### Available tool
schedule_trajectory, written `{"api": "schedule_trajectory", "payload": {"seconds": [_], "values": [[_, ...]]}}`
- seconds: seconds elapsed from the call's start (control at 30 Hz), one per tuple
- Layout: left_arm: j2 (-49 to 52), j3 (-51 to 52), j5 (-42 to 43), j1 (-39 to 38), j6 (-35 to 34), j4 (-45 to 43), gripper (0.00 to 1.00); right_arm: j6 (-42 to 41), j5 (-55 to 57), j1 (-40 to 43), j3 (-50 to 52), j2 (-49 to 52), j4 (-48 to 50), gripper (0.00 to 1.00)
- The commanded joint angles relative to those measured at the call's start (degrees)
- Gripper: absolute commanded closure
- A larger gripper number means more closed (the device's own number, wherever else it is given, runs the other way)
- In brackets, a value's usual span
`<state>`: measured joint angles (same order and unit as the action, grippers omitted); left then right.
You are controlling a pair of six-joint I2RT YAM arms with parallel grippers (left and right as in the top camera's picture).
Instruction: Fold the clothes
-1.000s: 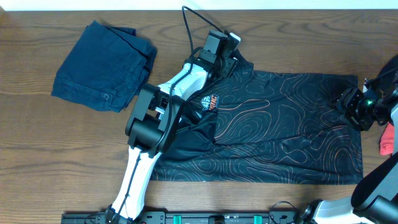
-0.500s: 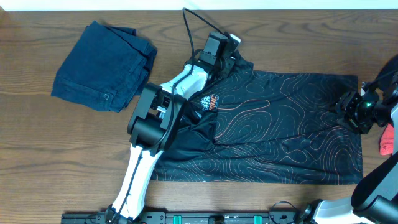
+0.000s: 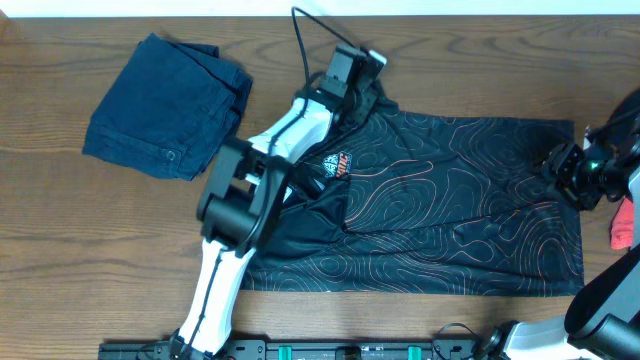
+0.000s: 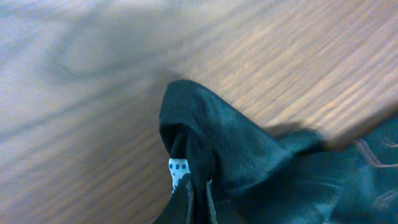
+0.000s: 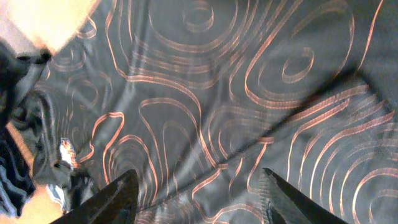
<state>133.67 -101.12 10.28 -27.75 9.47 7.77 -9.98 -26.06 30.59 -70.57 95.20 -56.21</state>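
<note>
Surface: brown wood-grain table, pale strip at far edge.
Left gripper: jaws clamped on bunched jersey edge, bare wood beyond tips.
Right gripper: jaws apart, jersey spread flat beneath.
Aside: denim garment, well apart from both.

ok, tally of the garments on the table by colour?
Black jersey: 1
Navy denim garment: 1
Red garment, partly out of view at the table edge: 1
Total: 3
</note>
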Motion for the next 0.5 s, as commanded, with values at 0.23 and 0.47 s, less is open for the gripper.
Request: {"api": "schedule_trajectory", "payload": {"seconds": [0.23, 0.47], "values": [[-13.6, -0.3, -0.5, 0.5, 1.5, 11.8, 0.94, -0.3, -0.3, -0.7, -0.9, 0.0, 16.3, 0.36], [-13.6, -0.3, -0.6, 0.5, 1.5, 19.7, 0.93, -2.1, 0.4, -0.8, -0.9, 2.0, 28.7, 0.4]]}}
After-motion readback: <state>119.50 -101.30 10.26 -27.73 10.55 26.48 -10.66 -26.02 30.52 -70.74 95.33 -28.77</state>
